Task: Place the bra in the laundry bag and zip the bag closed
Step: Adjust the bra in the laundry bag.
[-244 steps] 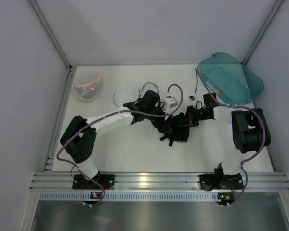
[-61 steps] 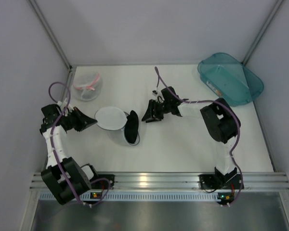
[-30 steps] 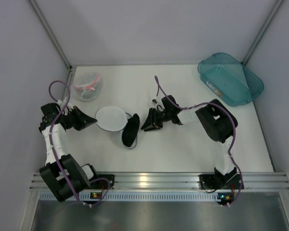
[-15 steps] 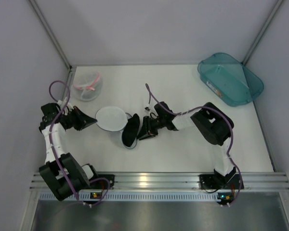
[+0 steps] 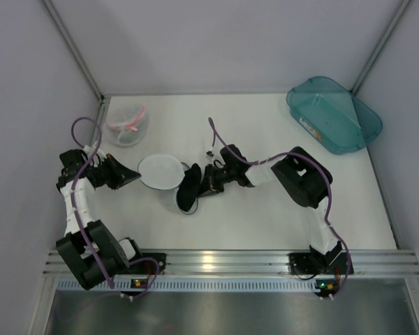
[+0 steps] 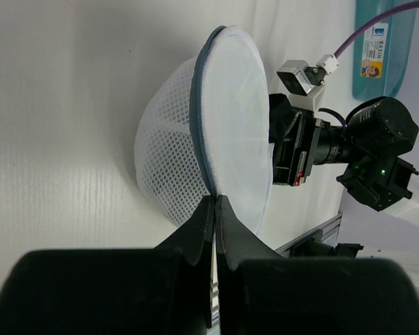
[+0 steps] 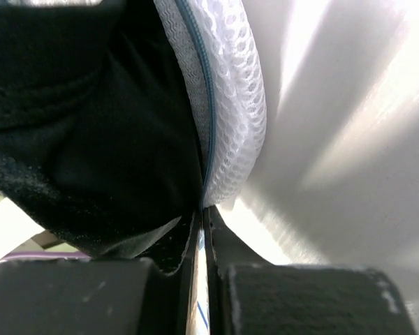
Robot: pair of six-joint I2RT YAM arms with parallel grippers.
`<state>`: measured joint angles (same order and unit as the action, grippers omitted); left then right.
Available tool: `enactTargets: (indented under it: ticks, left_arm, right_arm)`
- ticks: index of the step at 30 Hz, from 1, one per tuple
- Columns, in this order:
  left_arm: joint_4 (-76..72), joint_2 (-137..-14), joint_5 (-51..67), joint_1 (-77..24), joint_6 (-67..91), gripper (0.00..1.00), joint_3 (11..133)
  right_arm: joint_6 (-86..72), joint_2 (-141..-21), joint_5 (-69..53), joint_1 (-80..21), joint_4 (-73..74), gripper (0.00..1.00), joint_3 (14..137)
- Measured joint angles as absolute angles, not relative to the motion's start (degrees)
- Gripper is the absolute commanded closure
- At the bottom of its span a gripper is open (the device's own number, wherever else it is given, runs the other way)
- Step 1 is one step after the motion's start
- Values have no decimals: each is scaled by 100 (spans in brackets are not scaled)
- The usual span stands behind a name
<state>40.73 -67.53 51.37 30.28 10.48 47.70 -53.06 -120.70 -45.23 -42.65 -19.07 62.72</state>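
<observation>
Bra [image 5: 189,192] in bag [image 5: 160,170], a gripper at each side of the rim, zip not yet run.
Bra is a black padded oval, long axis near-to-far, in the bag's near-right half at table centre. R gripper [image 5: 202,186] touches its right side, jaws pressed together at the grey zip edge; can't tell if it nips zip or fabric. Bag's white mesh half lies just left. L gripper [image 5: 135,176] pinches that left rim, so R arm looks nearer the zip.
</observation>
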Motion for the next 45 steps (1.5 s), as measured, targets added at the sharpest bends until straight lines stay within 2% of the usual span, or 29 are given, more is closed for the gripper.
enactTargets:
  ticks: [6,15,17,18,19,21,22,23,26,32,39,45]
  left_arm:
    - [4077,-6779,5105,3028,1050,100,4781]
    - [4086,-6777,4882,3013,801,98,5304]
    - [4073,-6761,4797,2912,622,90,5363]
    - [4077,-6744,4740,2823,541,83,5365]
    - [4080,-6713,4681,2716,423,71,5365]
    - [4097,-6584,4584,2443,163,61,5369]
    - [4119,-6490,4576,2327,27,50,5384]
    - [4141,-6412,4576,2263,-82,49,5419]
    - [4204,-6248,4587,2224,-329,48,5763]
    - [4010,-6335,5011,1977,-436,52,6591]
    - [2655,-6681,4862,-311,843,62,5813]
    - [1232,-7649,4491,-1688,2206,70,5349]
  right_arm:
    - [-4932,-11797,-4460,-4163,-1424,100,6263]
    - [-3356,-10125,-3820,-3579,399,100,6396]
    - [-3120,-10086,-3734,-3577,611,100,6501]
    - [-2989,-10099,-3691,-3588,746,100,6541]
    - [-2888,-10110,-3656,-3592,873,100,6552]
    - [-2687,-10143,-3557,-3599,1151,100,6565]
    - [-2609,-10154,-3500,-3599,1267,100,6565]
    - [-2536,-10160,-3450,-3599,1369,100,6567]
    - [-2311,-10167,-3326,-3599,1684,100,6582]
    - [-2134,-10169,-3229,-3599,1922,100,6657]
    - [-2062,-10169,-3190,-3599,1977,100,6659]
    - [-2056,-10169,-3168,-3599,1979,100,6659]
